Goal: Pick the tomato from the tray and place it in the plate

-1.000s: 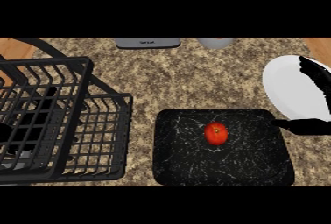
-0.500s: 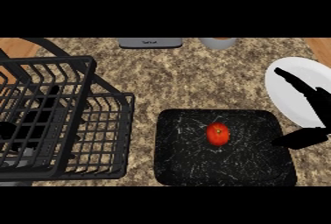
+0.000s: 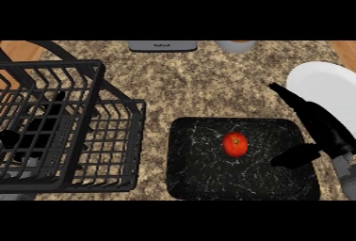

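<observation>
A red tomato lies near the middle of the black speckled tray. The white plate rests on the counter at the right edge, above and to the right of the tray. My right hand hovers over the tray's right edge, open, with its fingers straight and pointing up-left and its thumb stretched toward the tomato. It stands a short way right of the tomato and does not touch it. My left hand is only a dark shape behind the basket's wires at the far left.
A tall black wire basket fills the left side, close to the tray's left edge. A grey appliance and a grey cup stand at the counter's far edge. Speckled counter shows between the basket, the tray and the plate.
My right hand has come off the plate, moving left and down over the tray's right edge, closer to the tomato. The tomato has not moved.
</observation>
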